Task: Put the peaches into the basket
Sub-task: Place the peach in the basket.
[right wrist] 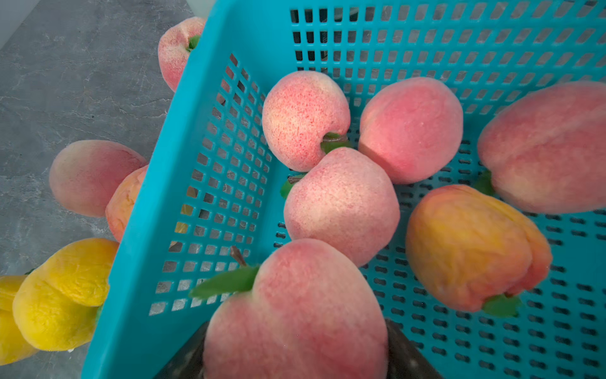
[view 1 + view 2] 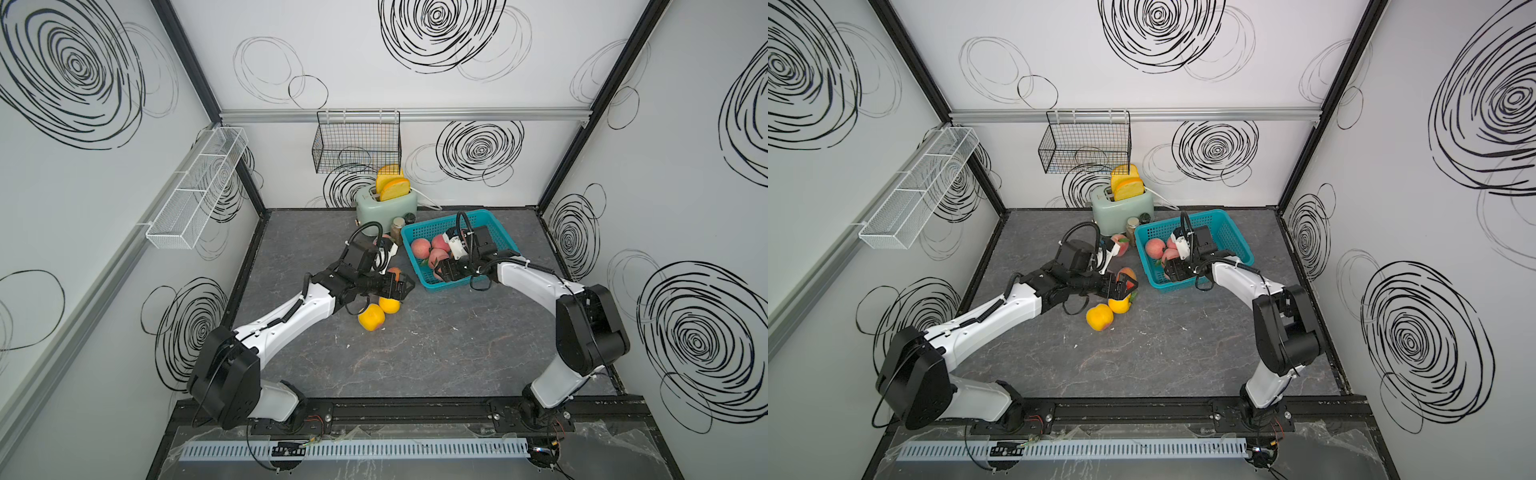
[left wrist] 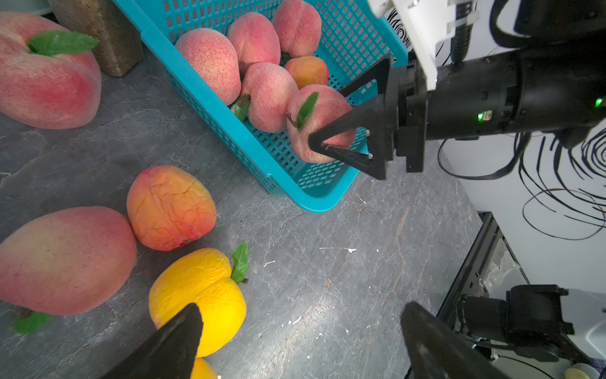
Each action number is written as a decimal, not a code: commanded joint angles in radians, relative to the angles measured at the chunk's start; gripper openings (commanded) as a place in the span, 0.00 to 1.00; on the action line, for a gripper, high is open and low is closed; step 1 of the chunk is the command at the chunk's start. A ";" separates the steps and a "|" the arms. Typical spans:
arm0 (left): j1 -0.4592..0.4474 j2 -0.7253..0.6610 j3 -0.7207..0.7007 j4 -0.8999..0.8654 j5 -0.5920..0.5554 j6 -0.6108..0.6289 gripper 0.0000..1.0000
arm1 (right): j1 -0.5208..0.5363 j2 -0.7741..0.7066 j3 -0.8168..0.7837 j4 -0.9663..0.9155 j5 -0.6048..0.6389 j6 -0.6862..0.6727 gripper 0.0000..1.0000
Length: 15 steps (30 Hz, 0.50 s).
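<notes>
Top views show bare grey table across the near half, from left edge to right edge, open between the two arms. Left of centre, the left gripper hangs with jaws spread wide above one of two touching yellow peaches. Its wrist view shows one fingertip over that fruit. An orange-red peach lies just beyond the gripper. A pink peach sits farther back beside a jar and the toaster at the back edge. A narrow strip of table separates these from the basket, right of centre. Its far corner nears the back edge and its right side stands well clear of the right edge. Five peaches lie inside, and the right gripper pinches a sixth peach within the basket's near end.
</notes>
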<state>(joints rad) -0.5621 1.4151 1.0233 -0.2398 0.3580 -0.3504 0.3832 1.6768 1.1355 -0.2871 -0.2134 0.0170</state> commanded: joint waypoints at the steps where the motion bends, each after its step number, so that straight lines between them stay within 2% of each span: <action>1: 0.002 0.003 0.024 0.024 -0.001 0.019 0.98 | 0.013 -0.008 0.028 -0.044 0.002 -0.022 0.74; 15: 0.002 -0.005 0.020 0.025 -0.001 0.016 0.98 | 0.023 0.002 0.031 -0.061 -0.007 -0.025 0.74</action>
<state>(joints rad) -0.5621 1.4151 1.0233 -0.2394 0.3580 -0.3508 0.4000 1.6760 1.1355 -0.3077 -0.2134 0.0135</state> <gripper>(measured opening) 0.983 0.739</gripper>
